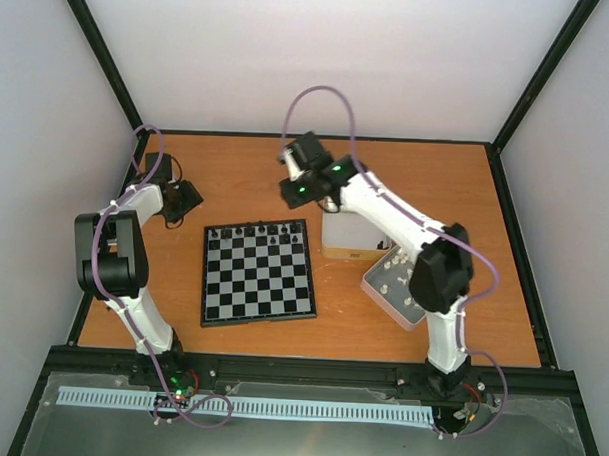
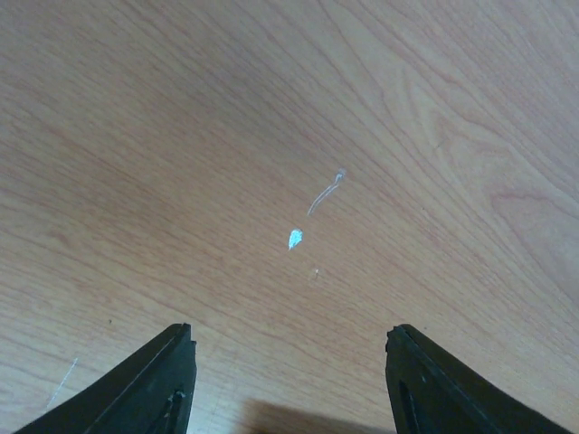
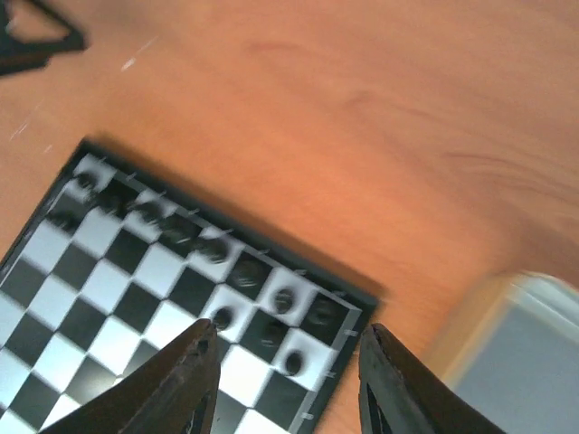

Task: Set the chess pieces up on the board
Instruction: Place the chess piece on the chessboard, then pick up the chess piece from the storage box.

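The board [image 1: 259, 274] lies flat on the wooden table, with several dark chess pieces [image 1: 256, 231] along its far rows. In the right wrist view the board [image 3: 118, 298] is blurred, with dark pieces [image 3: 288, 300] on the squares near its far right corner. My right gripper [image 1: 289, 191] hangs open and empty above the board's far right corner; it also shows in the right wrist view [image 3: 288, 344]. My left gripper [image 1: 190, 200] is open and empty over bare table left of the board; it also shows in the left wrist view [image 2: 289, 339].
A silver tin [image 1: 395, 284] holding cream-white pieces lies right of the board, partly under my right arm. A box [image 1: 351, 237] stands behind it. A white scuff [image 2: 295, 239] marks the wood under my left gripper.
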`<control>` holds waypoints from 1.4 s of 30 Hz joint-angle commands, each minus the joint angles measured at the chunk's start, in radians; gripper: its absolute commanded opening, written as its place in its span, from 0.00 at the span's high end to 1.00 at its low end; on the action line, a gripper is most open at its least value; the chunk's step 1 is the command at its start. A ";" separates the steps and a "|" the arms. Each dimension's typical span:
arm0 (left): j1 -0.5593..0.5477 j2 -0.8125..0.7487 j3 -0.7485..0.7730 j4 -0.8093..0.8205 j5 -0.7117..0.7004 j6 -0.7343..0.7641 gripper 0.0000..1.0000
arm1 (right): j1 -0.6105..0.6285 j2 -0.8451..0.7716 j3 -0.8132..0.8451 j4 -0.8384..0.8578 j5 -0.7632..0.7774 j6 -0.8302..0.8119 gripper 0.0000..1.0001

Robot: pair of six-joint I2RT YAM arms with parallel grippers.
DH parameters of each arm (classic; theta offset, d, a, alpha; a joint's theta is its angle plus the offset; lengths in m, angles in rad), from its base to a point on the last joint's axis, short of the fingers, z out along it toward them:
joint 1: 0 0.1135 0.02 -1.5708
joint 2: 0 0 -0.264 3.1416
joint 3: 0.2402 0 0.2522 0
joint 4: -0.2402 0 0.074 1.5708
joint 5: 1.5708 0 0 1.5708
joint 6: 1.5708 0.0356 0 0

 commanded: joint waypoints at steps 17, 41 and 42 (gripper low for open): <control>0.005 -0.181 -0.072 0.185 -0.031 0.011 0.41 | -0.404 -0.289 -0.439 0.064 0.168 0.276 0.60; 0.006 -0.450 -0.328 0.230 0.001 0.134 0.42 | -0.428 -0.016 -0.301 -0.045 0.257 0.413 0.80; 0.005 -0.446 -0.328 0.230 -0.001 0.138 0.42 | -0.428 -0.006 -0.297 -0.047 0.263 0.416 0.81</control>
